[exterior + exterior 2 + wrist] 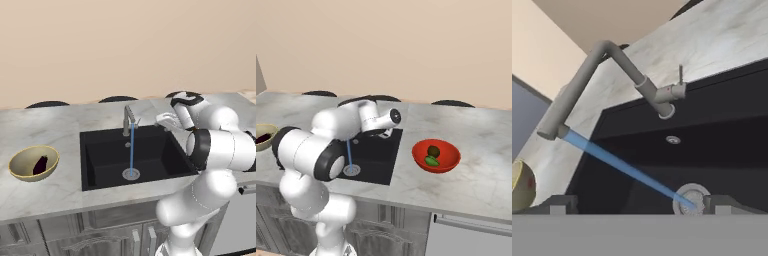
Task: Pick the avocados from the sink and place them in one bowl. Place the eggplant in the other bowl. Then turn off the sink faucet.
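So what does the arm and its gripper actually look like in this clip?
The arm is built of glossy white rounded segments joined by dark, nearly black bands at the joints. No cables show on it. Near the wrist sits a black ring. The gripper shows as two small dark grey blocky finger tips.

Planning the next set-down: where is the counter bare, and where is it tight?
Bare marble between the sink and the tan bowl, and between the sink and the red bowl. Tight at the faucet, where the open gripper hovers.
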